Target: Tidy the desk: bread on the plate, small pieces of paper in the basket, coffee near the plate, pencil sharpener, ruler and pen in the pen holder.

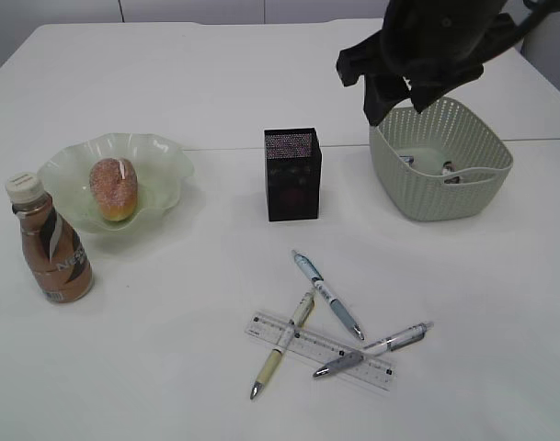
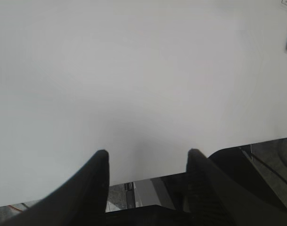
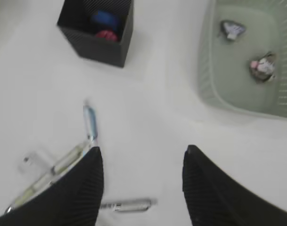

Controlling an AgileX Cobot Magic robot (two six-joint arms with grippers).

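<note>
We see the bread lying on the plate, and the coffee stands upright just beside the plate, at its front left. The holder stands in the middle of the table. In the right wrist view a blue thing and a red thing lie inside it; what they are we cannot tell. The basket is at the right, and two small paper pieces lie on its bottom.

Three pens and the ruler lie in front of the holder, crossing one another.

The right gripper hangs above the table, between the holder and the basket, with jaws apart and nothing between them. The left gripper is over the bare near edge of the table, also open and empty.
</note>
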